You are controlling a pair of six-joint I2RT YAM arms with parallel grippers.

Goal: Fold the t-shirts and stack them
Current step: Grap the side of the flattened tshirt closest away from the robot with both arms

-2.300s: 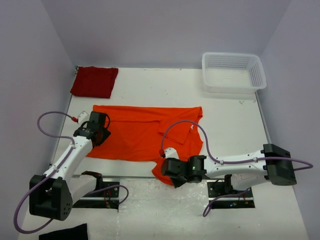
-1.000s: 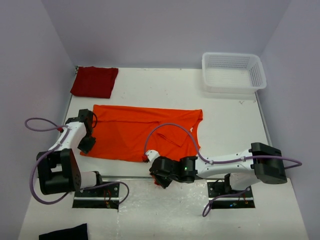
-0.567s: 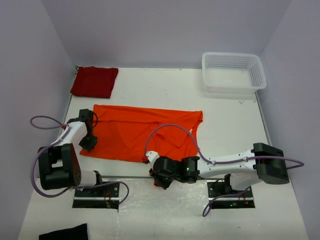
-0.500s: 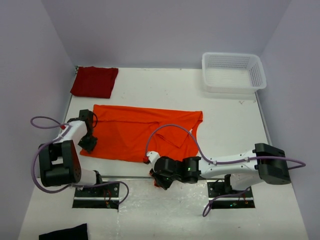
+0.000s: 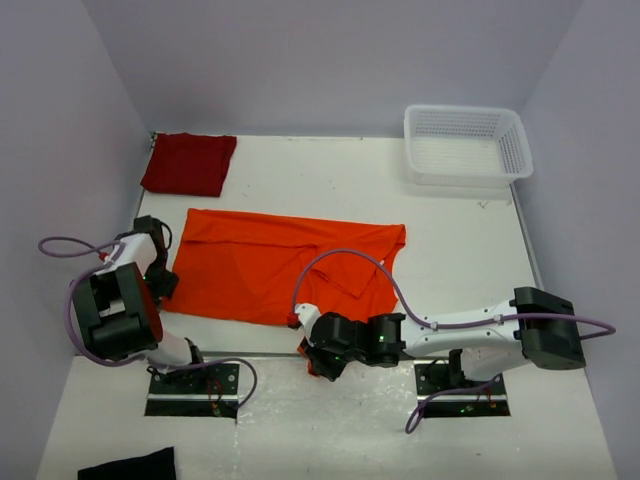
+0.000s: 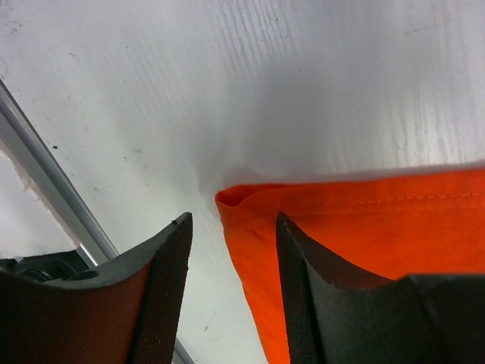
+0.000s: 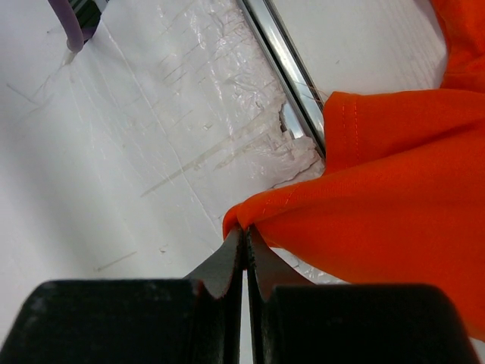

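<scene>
Right hand (image 7: 244, 235) is seen closed, a hem corner of the orange t-shirt (image 7: 394, 197) pinched between its tips, just past the near edge of the surface (image 5: 300, 180). Left hand (image 6: 231, 221) is held open, jaws apart, with a left-side corner of the shirt lying between them, not clamped. The orange shirt is spread flat mid-surface. The crimson t-shirt (image 5: 188, 163) is laid folded at the far left corner. A white mesh basket (image 5: 466, 172) is set far right.
</scene>
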